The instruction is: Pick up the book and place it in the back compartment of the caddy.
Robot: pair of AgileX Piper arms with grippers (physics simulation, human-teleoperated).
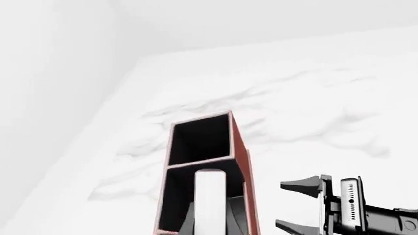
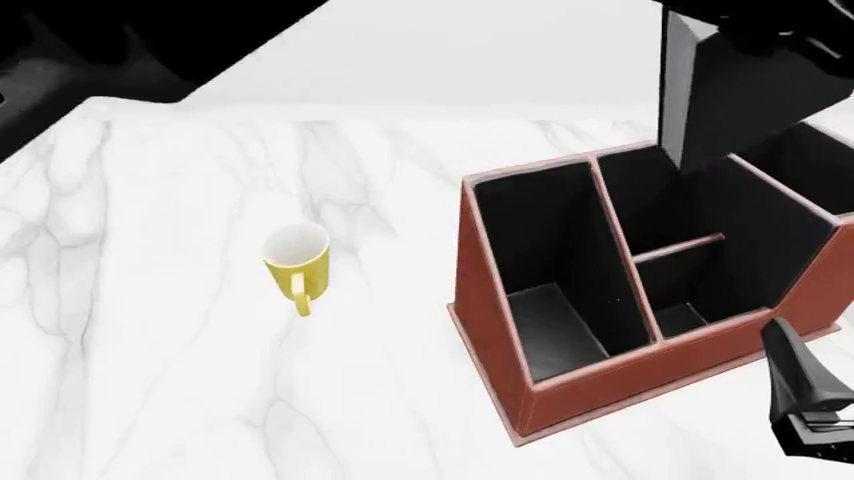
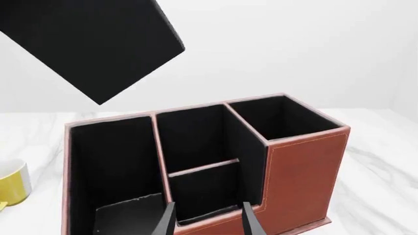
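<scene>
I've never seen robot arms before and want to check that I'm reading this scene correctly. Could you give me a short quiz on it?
1. True or false: the book already lies inside the caddy.
2. The yellow mug stands: A in the caddy; B on the table, left of the caddy in the front view; C on the book.
3. Fill in: the book is held by the ___ gripper.

Key: 1 false, it hangs above the caddy. 2 B. 3 left gripper.

Simulated white marble tabletop [image 2: 160,330], blank backdrop
</scene>
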